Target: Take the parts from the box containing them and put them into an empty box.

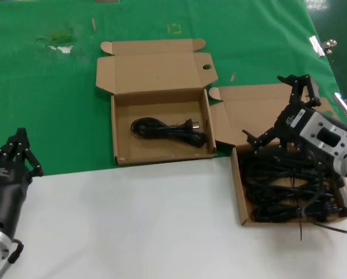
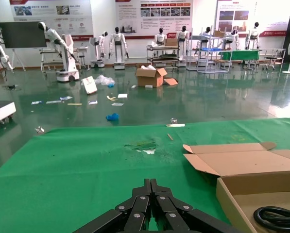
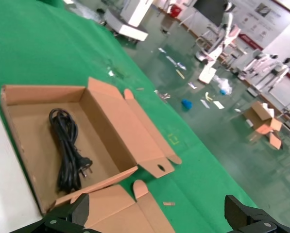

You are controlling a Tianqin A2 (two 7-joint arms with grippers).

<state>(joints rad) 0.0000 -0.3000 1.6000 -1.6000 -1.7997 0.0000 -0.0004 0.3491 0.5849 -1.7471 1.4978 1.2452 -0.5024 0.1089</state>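
Two alike brown cardboard boxes lie open, the middle one on the green cloth, the right one mostly on the white table. The middle box (image 1: 120, 136) holds one black power cord (image 1: 167, 129). The right box (image 1: 239, 192) holds a tangled pile of several cords (image 1: 283, 186). My right gripper (image 1: 270, 107) is open and empty, hovering over the back of the right box and its flap lid (image 1: 249, 107). In the right wrist view the open right gripper (image 3: 157, 213) frames that lid, with the middle box (image 3: 110, 121) and its cord (image 3: 67, 145) beyond. My left gripper (image 1: 20, 135) is shut and parked at the lower left, seen also in the left wrist view (image 2: 151, 183).
White table surface (image 1: 132, 221) runs along the front, and green cloth (image 1: 45, 104) covers the back. Metal clips (image 1: 321, 45) sit on the cloth's right edge. A torn patch (image 1: 60, 42) marks the cloth at far left. The middle box's lid (image 1: 156, 67) lies open backwards.
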